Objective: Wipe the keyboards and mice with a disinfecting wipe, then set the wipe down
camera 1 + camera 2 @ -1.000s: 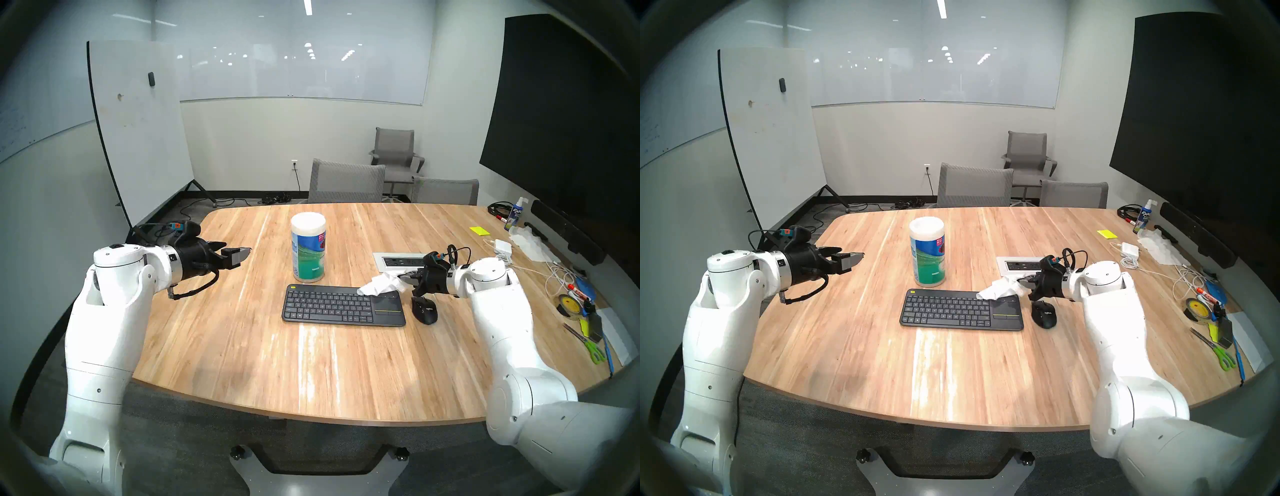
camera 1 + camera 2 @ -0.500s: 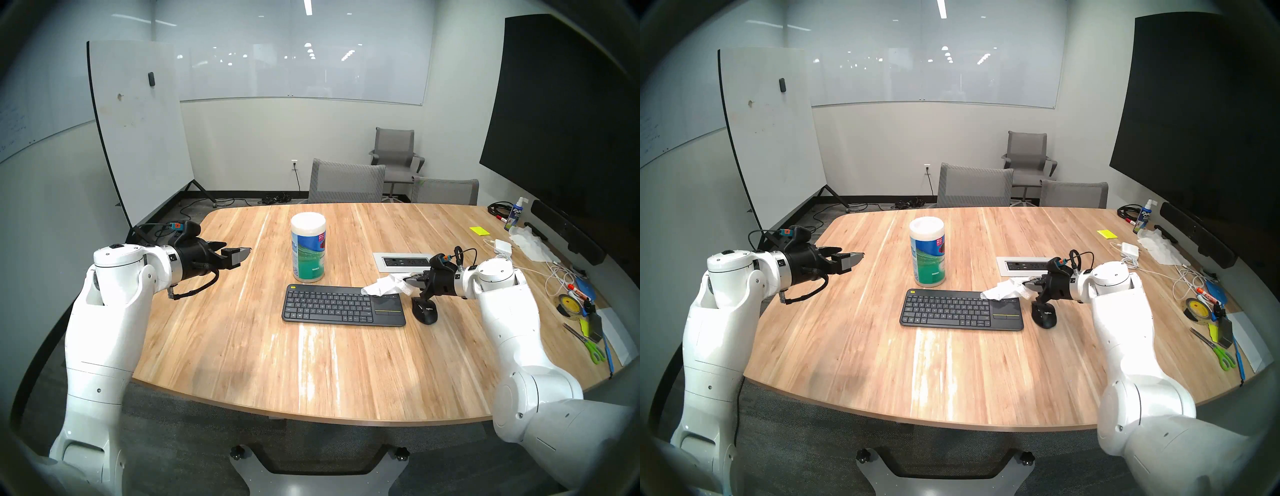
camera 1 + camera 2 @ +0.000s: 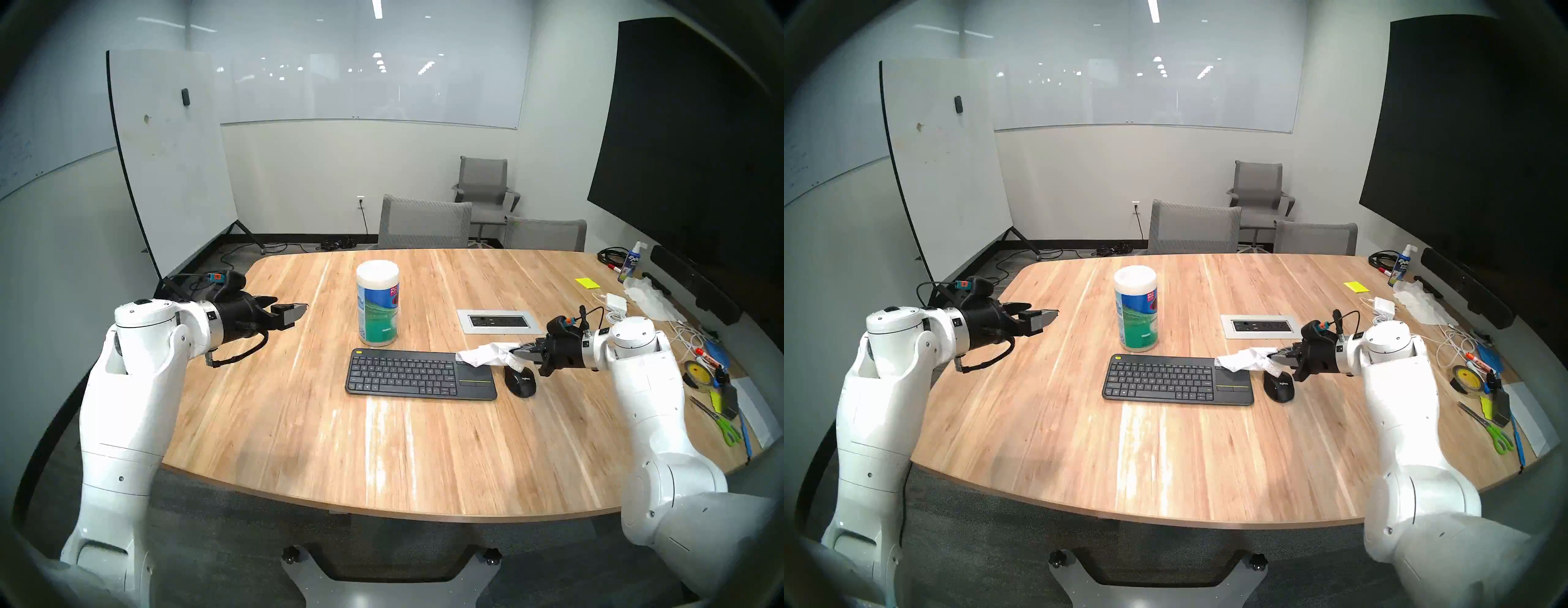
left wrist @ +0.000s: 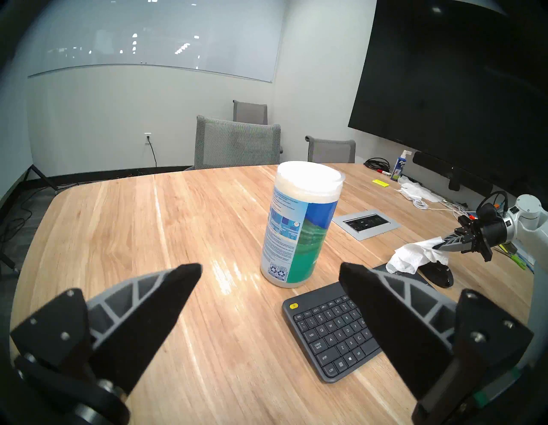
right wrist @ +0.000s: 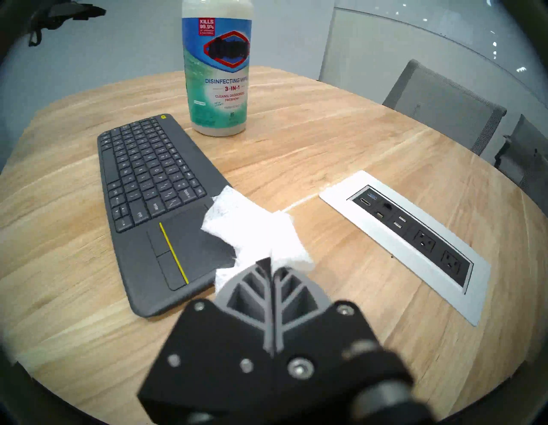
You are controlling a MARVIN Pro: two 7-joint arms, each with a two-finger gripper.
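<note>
Right wrist view shows the disinfecting wipe bunched and pinched between my right gripper fingers, which are clenched on it; its free end hangs over the touchpad corner of the keyboard, but I cannot tell if it really presses on the surface. In the head view the wipe reaches from the keyboard's right end toward the mouse, which lies just beside the keyboard and directly under my right gripper. I judge that I am passing from keyboard to mouse. The risk is that the wipe is held only by a small part, so a dragging move can pull it out of the grip, or the loose tail can catch on the keyboard edge and shift the keyboard. The mouse is light and can slide away if I push from the side. My left gripper hangs released, fingers wide apart, over the table, well apart from everything. The wipes canister stands upright behind the keyboard with its white lid on; what is inside I cannot see.
</note>
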